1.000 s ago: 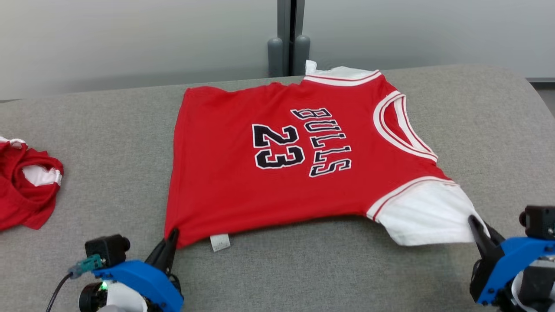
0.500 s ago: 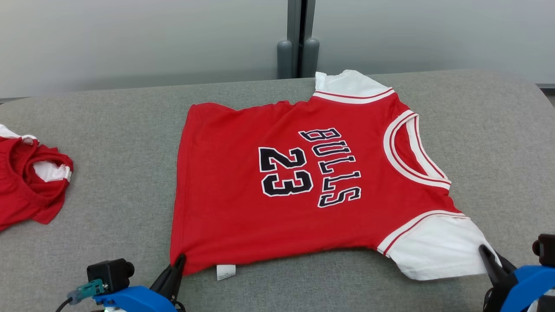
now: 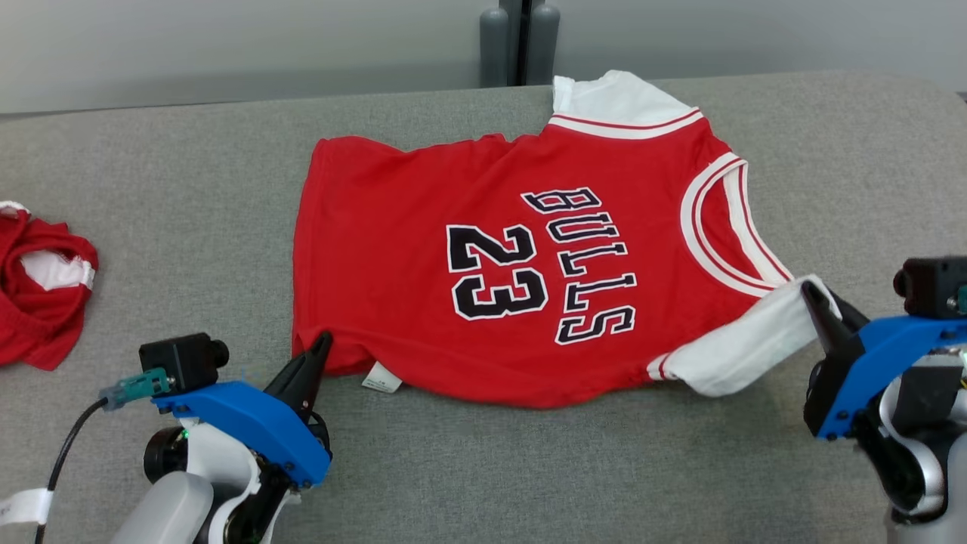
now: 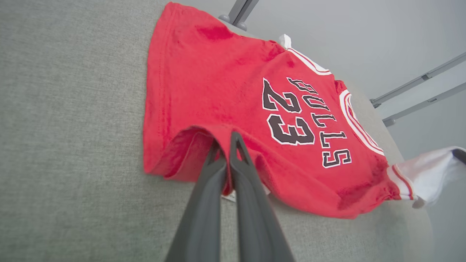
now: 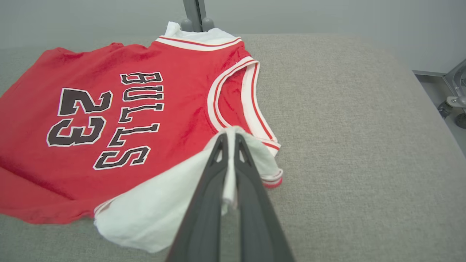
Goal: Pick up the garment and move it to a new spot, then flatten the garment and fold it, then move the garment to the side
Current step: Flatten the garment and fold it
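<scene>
Nearest the robot, the left tool [image 3: 321,346] is clenched on the near hem corner of the jersey [image 3: 491,264]. Red cloth is pinched between its fingers and lifted into a small arch off the table [image 3: 189,189]. The right tool [image 3: 814,293] is clamped on the near white sleeve [image 3: 744,344], which hangs raised and drawn taut. Gripping both ends of the near edge looks meant to carry that edge over the body, so the fold seems under way. Beyond, the printed chest lies flat and face up mid-table, the far sleeve [image 3: 612,98] reaching the back edge. A second red garment [image 3: 41,302] sits crumpled well apart on the left.
</scene>
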